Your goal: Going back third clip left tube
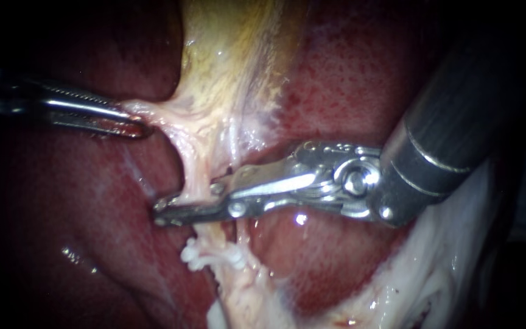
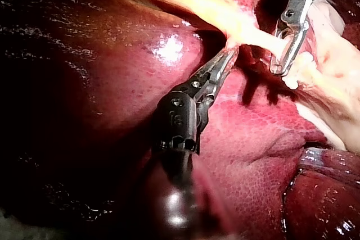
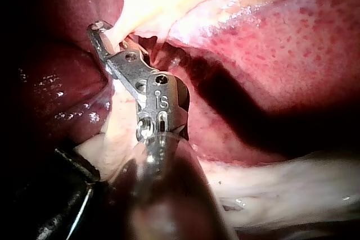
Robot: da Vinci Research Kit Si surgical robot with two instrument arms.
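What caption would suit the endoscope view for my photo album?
Left instrument grips pale tissue; right instrument meets a tube just above white clips, liver behind.

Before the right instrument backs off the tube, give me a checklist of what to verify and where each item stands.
1. Hold of the left instrument on the pale tissue, stretched: ok.
2. Is the right instrument free of the tube: not ok, the tube runs through its tip.
3. Are the white clips on the tube below that tip: ok.
4. New clip left at the tip: cannot tell.
5. Both instruments apart from each other: ok.
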